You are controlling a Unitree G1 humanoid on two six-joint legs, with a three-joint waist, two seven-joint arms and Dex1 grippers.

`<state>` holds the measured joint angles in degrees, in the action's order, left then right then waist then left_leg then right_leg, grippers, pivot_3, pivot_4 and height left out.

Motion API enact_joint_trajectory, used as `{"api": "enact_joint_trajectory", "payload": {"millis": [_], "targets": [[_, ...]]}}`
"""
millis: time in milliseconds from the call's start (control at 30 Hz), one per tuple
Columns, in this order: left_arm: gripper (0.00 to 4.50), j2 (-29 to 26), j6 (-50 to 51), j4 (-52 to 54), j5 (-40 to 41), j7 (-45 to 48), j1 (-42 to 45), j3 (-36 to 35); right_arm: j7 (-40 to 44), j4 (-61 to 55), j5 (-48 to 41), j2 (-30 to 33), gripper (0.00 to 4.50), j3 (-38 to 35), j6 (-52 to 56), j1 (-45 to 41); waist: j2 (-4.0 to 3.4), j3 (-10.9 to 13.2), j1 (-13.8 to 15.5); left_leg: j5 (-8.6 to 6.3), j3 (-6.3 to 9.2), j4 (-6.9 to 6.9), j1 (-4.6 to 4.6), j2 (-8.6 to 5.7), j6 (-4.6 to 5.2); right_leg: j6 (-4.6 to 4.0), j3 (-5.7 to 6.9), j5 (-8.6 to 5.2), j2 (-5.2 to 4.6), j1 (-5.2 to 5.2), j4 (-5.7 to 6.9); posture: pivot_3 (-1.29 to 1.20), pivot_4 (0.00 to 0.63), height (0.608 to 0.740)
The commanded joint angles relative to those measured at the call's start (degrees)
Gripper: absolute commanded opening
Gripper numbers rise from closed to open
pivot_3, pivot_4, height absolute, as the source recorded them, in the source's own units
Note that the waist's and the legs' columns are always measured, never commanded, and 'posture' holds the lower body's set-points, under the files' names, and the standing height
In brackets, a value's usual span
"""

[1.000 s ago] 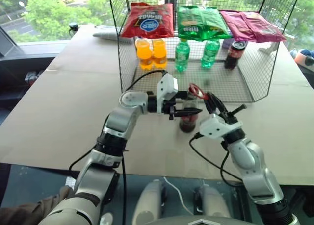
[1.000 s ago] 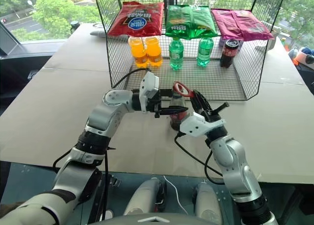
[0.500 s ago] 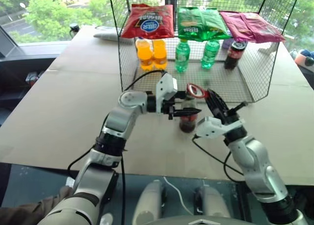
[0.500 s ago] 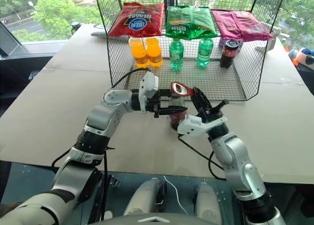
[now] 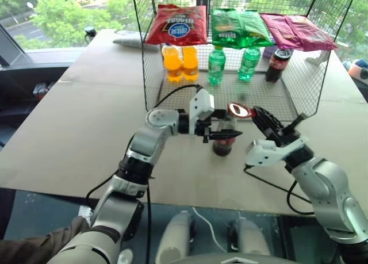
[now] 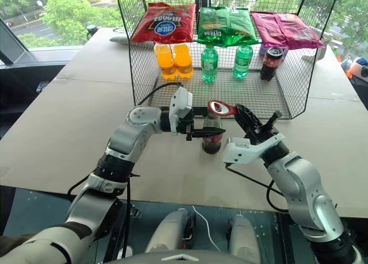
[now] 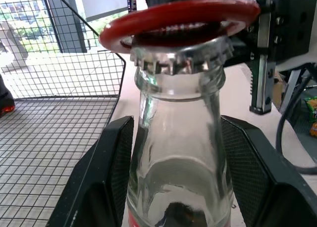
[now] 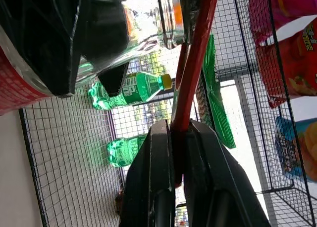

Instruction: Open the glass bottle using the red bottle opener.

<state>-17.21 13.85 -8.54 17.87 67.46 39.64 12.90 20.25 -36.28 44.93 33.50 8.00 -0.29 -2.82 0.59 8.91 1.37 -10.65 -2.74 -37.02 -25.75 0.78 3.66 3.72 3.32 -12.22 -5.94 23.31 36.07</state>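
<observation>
I see the glass bottle point(image 6: 212, 137) standing upright on the tabletop point(image 6: 69, 120), just in front of the wire basket point(image 6: 287, 97), with dark cola filling only its lower part and the neck clear. My left tool point(image 6: 214, 134) has its two fingers clamped on either side of the bottle, below the neck. My right tool point(image 5: 259, 113) is pinched tight on the handle of the red bottle opener point(image 6: 221, 107), whose ring-shaped head sits over the metal crown cap point(image 7: 182, 59), which is still on. Inside the basket stand two orange drink bottles point(image 6: 174, 60), two green plastic bottles point(image 6: 225, 61) and a dark cola bottle with a red cap point(image 6: 271, 63); snack bags in red point(image 6: 163, 23), green point(image 6: 225, 25) and magenta point(image 6: 287, 29) lie above them.
</observation>
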Motion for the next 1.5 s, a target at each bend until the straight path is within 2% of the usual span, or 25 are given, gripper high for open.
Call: {"api": "enact_joint_trajectory", "payload": {"millis": [33,267,367,467,600,733,933,1167,1267,1500], "targets": [[2.72,0.19,-0.78,-0.59,-0.75,-1.01,0.29,0.00,7.32,1.98,-0.38,3.14,0.00,-0.37,1.20,1.33,0.04,-0.03,-0.07,0.00,0.02,0.00,0.00,0.01,0.00,0.00,0.01,0.00,0.01,0.00,0.00,0.00,0.150,0.740],[2.72,0.67,-1.44,-1.01,-0.81,-1.28,0.08,0.14,11.74,0.31,-3.42,5.65,0.00,-2.84,2.55,-1.32,0.04,-0.05,-0.41,0.00,0.03,0.01,0.01,0.04,0.00,0.00,0.04,0.00,0.02,0.00,0.00,0.00,0.150,0.740],[2.72,1.07,-1.86,-1.26,-0.80,-1.61,-0.08,0.11,13.95,-2.60,-9.15,1.84,0.00,-3.74,7.90,-4.96,0.05,-0.04,-0.54,0.00,0.03,0.01,0.01,0.05,0.00,0.00,0.04,0.00,0.02,0.00,-0.02,0.00,0.150,0.740],[2.72,1.17,-2.00,-1.29,-0.77,-1.81,-0.11,0.19,14.78,-3.84,-11.21,-0.48,0.00,-3.41,10.24,-6.33,0.03,-0.01,-0.53,0.00,0.03,0.01,-0.01,0.08,0.00,0.00,0.05,0.00,0.04,0.02,-0.02,0.00,0.150,0.740],[2.72,1.14,-1.99,-1.08,-0.71,-1.98,-0.26,0.22,15.13,-5.63,-12.21,-3.24,0.00,-3.02,12.85,-7.50,0.03,0.00,-0.51,0.00,0.02,0.02,-0.11,0.07,0.02,0.00,0.06,0.00,0.05,0.07,-0.07,0.00,0.150,0.740],[2.72,0.94,-1.95,-0.95,-0.58,-2.03,-0.34,0.15,15.42,-6.37,-10.64,-2.28,0.00,-2.32,11.35,-8.74,-0.02,0.03,-0.51,0.00,0.02,0.03,-0.14,0.07,0.02,0.00,0.06,0.00,0.05,0.10,-0.08,0.00,0.150,0.740],[2.72,0.80,-1.90,-0.92,-0.51,-2.10,-0.33,0.13,14.79,-7.46,-12.36,-5.40,0.00,-4.19,16.59,-9.04,-0.02,0.03,-0.51,0.00,0.02,0.04,-0.17,0.07,0.02,0.00,0.06,0.00,0.06,0.12,-0.08,0.00,0.150,0.740],[2.72,0.58,-1.74,-0.43,-0.45,-2.27,-0.54,0.04,16.20,-14.23,-22.27,-16.14,0.00,-11.12,36.32,-8.07,-0.02,0.03,-0.48,0.00,0.03,0.05,-0.19,0.07,0.02,-0.01,0.07,0.01,0.07,0.12,-0.08,0.00,0.150,0.740],[2.72,0.18,-1.70,0.07,-0.19,-2.29,-0.76,-0.38,19.49,-19.12,-30.77,-22.21,0.00,-18.38,55.30,-8.75,-0.04,0.03,-0.48,0.00,0.05,0.06,-0.19,0.09,0.01,-0.02,0.07,0.02,0.07,0.13,-0.07,0.00,0.150,0.740],[2.72,-0.52,-1.07,2.12,0.35,-2.71,-1.46,-1.13,26.57,-20.64,-45.81,-28.79,0.00,-28.95,90.78,-13.57,-0.15,0.09,-0.64,-0.01,0.05,0.13,-0.19,0.12,0.00,-0.24,0.07,0.15,0.05,0.19,-0.07,0.00,0.150,0.740]]}}
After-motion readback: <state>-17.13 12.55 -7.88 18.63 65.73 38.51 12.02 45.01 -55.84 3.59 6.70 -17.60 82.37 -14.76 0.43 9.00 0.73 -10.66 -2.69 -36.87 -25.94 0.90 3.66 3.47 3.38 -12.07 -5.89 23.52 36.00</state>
